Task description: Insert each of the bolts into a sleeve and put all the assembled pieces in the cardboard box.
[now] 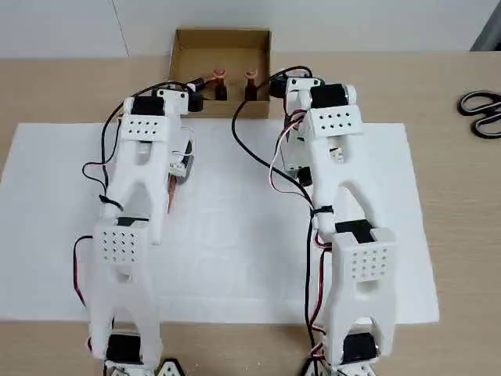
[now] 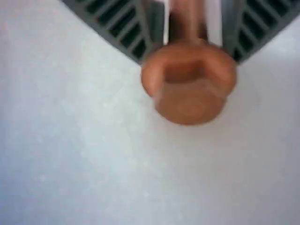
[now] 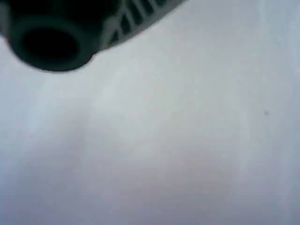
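1. Plainly, two parts in hand and not yet mated: a copper-coloured bolt (image 2: 189, 84) with a wide flanged head, and a short black tubular sleeve (image 3: 51, 42).
2. Judged light and rigid, both of them, and smooth enough to twist or slip under a loose pinch. Best taken on the bolt's shaft just behind the head, leaving the tip free; on the sleeve, across the outer wall, keeping the bore unblocked.
3. Left gripper (image 2: 187, 23): ribbed jaws closed together on the bolt's shaft, head jutting out past the fingertips, just above the white paper sheet (image 1: 235, 235), over its left half and toward its far edge.
4. Right gripper (image 3: 61, 14): clamped on the sleeve, a ribbed finger pressed against its side, open bore in plain sight, low over the same sheet near its far edge, right of the middle.
5. Open brown cardboard box (image 1: 182, 48) at the middle of the far edge of the wooden tabletop (image 1: 47, 86), holding what look like three assembled pieces (image 1: 220, 82), copper heads over black sleeves.
6. Black-handled scissors (image 1: 481, 110) at the tabletop's right edge, well apart from both arms.
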Tool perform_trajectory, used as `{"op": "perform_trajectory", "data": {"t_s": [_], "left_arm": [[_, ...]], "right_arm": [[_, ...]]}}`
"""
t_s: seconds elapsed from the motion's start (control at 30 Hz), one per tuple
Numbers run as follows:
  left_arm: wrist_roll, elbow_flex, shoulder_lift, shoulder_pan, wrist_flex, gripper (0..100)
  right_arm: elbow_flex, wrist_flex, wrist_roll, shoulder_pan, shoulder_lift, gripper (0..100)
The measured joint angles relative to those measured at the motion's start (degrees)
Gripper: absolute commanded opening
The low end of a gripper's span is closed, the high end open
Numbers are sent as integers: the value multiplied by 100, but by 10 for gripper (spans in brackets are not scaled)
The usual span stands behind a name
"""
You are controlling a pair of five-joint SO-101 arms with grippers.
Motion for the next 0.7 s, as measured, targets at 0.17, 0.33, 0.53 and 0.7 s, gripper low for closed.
{"op": "perform_trajectory", "data": {"t_s": [0.17, 0.33, 0.53, 0.7], "left_arm": [[18, 0, -114, 35, -9, 86], [9, 176, -571, 132, -9, 87], [-44, 246, -695, 123, -18, 87], [-26, 246, -598, 123, -18, 87]], "right_arm": [[0, 0, 0, 0, 0, 7], [0, 0, 0, 0, 0, 7], [0, -18, 0, 0, 0, 7], [0, -18, 0, 0, 53, 7]]}}
